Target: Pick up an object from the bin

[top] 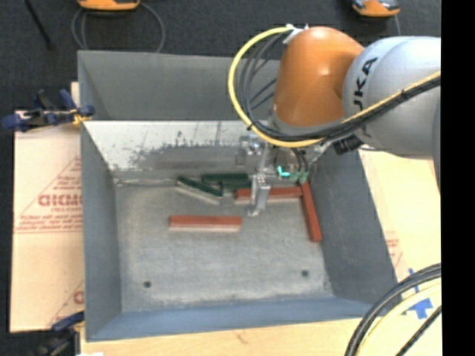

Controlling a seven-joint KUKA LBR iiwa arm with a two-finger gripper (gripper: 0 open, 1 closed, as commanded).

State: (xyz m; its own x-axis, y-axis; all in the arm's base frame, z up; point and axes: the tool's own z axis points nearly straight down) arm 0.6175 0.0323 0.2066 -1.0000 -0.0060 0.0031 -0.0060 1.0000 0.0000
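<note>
Nearest the camera, one red-brown flat bar (pixel 205 222) lies alone on the floor of the bin (pixel 223 295). Beyond it my gripper (pixel 257 205) hangs low over the left end of a second red-brown bar (pixel 282 193), which lies crosswise. I cannot tell whether I am clenched or released. A third red-brown bar (pixel 312 215) runs along the right wall, its far end meeting the second. Just left of me, toward the back wall, lie overlapping dark green pieces (pixel 215 182), two as far as I can count. My orange wrist cover (pixel 312 76) blocks the far right corner.

The arm (pixel 397 95) extended from the right, orange wrist (pixel 312 76) bent downward with cables (pixel 233 80) looped round it, the gripper (pixel 258 199) hanging straight down beneath
</note>
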